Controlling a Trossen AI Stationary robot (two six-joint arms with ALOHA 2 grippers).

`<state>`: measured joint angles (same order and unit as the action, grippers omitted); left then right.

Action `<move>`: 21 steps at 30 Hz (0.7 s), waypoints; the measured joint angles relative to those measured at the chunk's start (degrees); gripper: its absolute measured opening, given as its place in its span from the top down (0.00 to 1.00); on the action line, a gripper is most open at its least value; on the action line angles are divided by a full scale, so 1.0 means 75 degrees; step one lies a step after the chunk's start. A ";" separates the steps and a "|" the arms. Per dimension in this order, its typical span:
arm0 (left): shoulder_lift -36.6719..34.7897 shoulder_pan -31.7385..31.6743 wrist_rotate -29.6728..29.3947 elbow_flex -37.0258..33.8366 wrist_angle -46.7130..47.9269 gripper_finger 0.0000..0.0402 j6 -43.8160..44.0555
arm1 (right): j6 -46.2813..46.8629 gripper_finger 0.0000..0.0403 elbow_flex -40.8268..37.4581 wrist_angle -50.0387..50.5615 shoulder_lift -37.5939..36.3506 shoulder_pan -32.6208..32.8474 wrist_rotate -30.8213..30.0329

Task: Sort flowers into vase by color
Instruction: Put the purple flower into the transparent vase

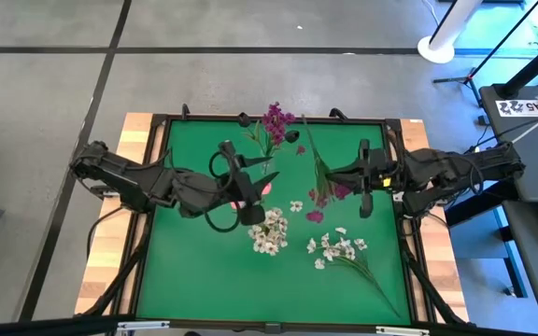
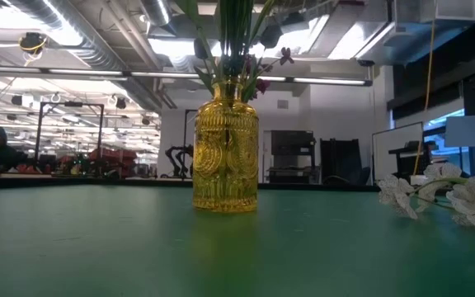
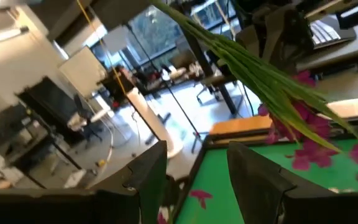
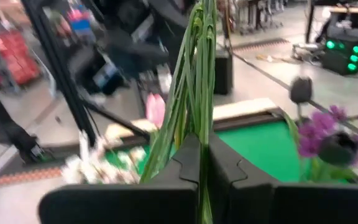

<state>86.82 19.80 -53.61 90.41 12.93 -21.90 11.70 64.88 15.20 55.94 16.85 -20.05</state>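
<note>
Partly done, by the look of it. Magenta cluster (image 1: 276,119) already standing in a vase behind the yellow one at about twelve o'clock on the green surface (image 1: 176,271), yellow vase body readable only in the low view. One white spray just below centre also standing in a vase. Still loose on the surface: a second white spray (image 1: 339,248) toward five o'clock, a small white blossom (image 1: 296,205) between them, magenta bits near the middle.

Right gripper (image 1: 332,174) at three o'clock, fingers pressed together on a bundle of green stems (image 4: 194,74), magenta heads (image 1: 320,198) hanging beneath. Left gripper (image 1: 247,191) near centre from nine o'clock, fingers (image 3: 148,171) apart, nothing between them; a pink tulip bud (image 1: 266,187) just beside it.

Overhead view alone gives the full layout and what remains. Right wrist view alone confirms the clamp on the stems. Left wrist view shows the empty gap and the other arm's stems crossing ahead.
</note>
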 joint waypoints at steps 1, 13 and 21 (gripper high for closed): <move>0.0006 0.0022 0.0003 0.0000 -0.0107 0.59 -0.0170 | 0.0030 0.99 0.0000 -0.0167 0.0017 -0.0001 0.0056; 0.0089 0.0075 0.0992 -0.0003 -0.0780 0.59 0.1024 | -0.0278 0.99 0.0000 -0.0215 0.0182 -0.0001 0.0635; 0.0086 -0.0509 0.2557 -0.0003 -0.1210 0.59 0.3578 | -0.1195 0.99 0.0000 -0.0647 0.0741 -0.0001 0.1045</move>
<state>87.46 15.98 -34.43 90.39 3.86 4.94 2.73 64.88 10.35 61.50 16.84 -12.21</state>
